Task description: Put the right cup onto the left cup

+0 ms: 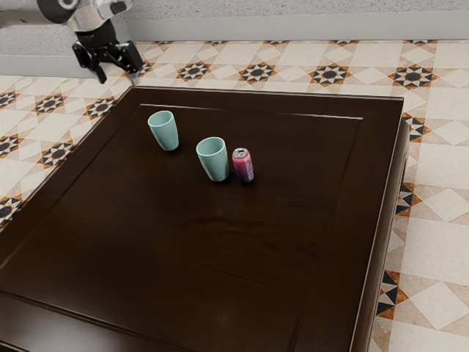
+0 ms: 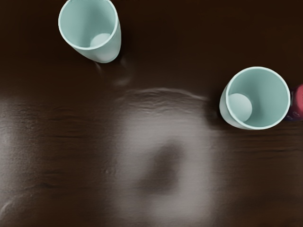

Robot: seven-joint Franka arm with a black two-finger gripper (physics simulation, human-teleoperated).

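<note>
The right cup [image 1: 214,161] stands upright and open end up on the far part of the worktop [image 1: 183,257], inward from its far edge, just beside the can [image 1: 243,166]. The left cup [image 1: 165,133], also upright, stands nearer the worktop's far corner at the exterior view's left. The gripper [image 1: 117,78] is empty, its fingers spread, up by that corner. From it, the right cup lies toward the exterior view's lower right, beyond the left cup, so the reach probably needs to clear that one first.
</note>
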